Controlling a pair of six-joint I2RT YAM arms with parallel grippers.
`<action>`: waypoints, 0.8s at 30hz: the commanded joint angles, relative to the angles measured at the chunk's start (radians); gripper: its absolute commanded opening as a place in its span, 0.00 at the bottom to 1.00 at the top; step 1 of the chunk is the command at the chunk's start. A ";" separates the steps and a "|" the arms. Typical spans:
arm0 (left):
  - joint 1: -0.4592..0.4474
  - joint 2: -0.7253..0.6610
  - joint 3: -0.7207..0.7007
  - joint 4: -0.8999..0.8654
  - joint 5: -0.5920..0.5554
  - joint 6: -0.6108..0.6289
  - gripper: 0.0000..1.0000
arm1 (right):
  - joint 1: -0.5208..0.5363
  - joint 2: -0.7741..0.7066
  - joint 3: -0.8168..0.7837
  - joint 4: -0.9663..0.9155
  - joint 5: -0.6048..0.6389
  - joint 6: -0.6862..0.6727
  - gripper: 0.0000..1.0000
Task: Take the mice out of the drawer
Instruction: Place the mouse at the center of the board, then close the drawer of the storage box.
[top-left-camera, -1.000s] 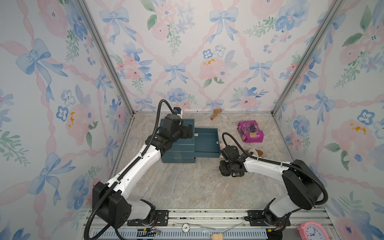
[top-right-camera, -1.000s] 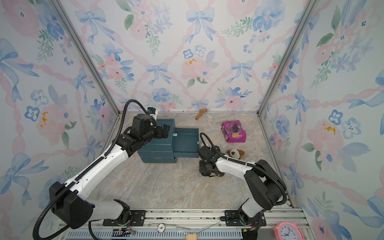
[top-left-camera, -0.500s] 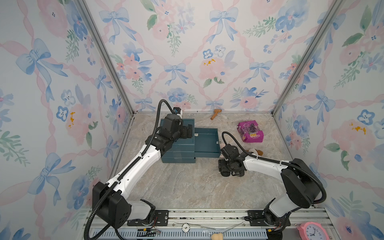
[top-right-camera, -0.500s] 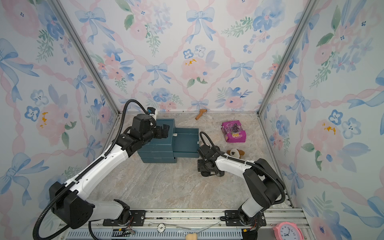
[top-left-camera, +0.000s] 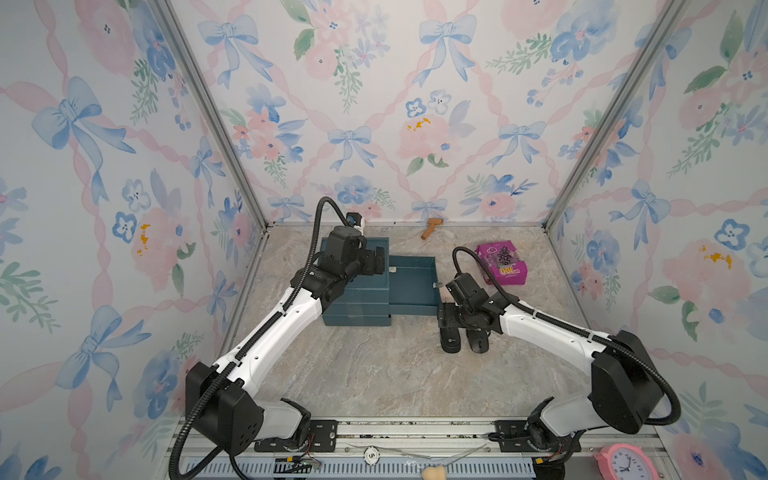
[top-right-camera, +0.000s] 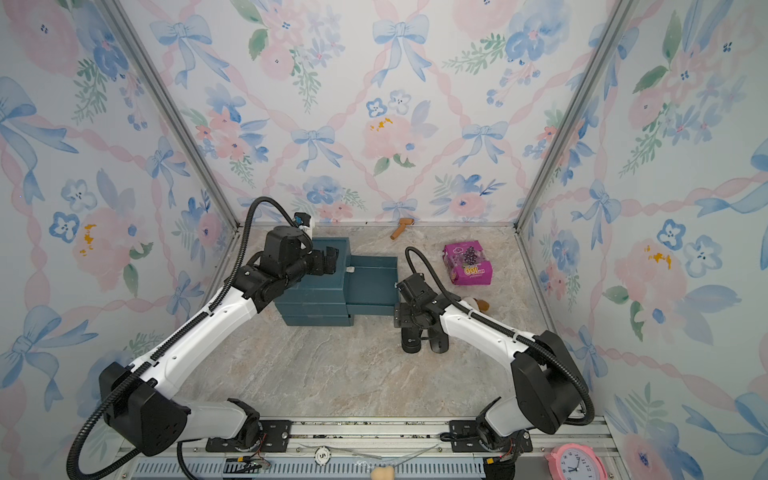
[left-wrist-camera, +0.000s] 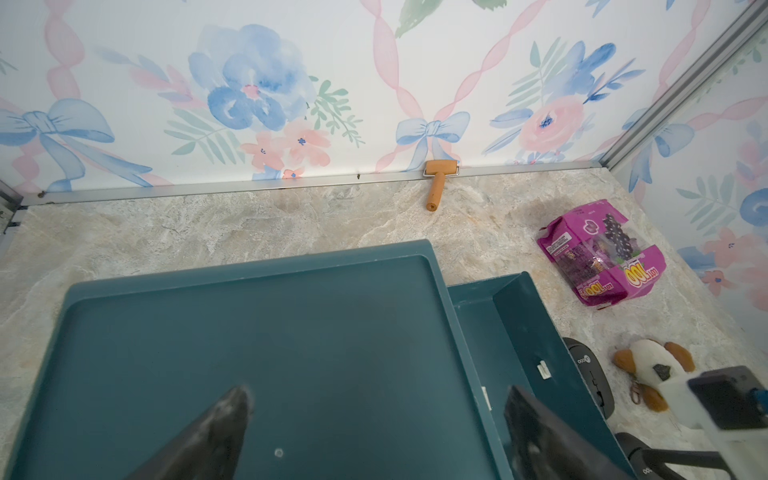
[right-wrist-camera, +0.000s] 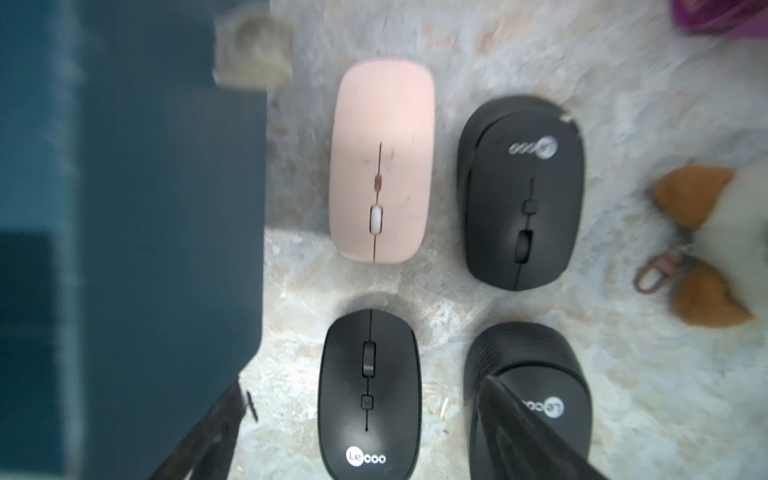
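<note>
The pink mouse (right-wrist-camera: 382, 166) and three black mice (right-wrist-camera: 521, 195) lie on the table (top-left-camera: 374, 374), just beside the open drawer (top-left-camera: 411, 274). Your right gripper (right-wrist-camera: 361, 382) hangs low over them, jaws wide apart, holding nothing; I judge this to be the release step. As far as both top views show it, the drawer looks empty. The left gripper (left-wrist-camera: 374, 401) is also open, above the cabinet (left-wrist-camera: 249, 353). Next, lift the right gripper straight up so you push no mouse, then check the drawer.
</note>
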 joint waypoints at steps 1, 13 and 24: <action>0.049 -0.035 0.034 -0.042 -0.029 0.026 0.98 | -0.045 -0.056 0.027 -0.054 0.034 -0.015 0.99; 0.316 -0.137 -0.058 -0.061 0.230 -0.057 0.98 | -0.170 -0.139 -0.011 -0.009 -0.017 -0.016 0.96; 0.336 -0.105 -0.101 -0.062 0.396 -0.087 0.98 | -0.219 0.008 0.023 0.059 -0.224 -0.054 0.96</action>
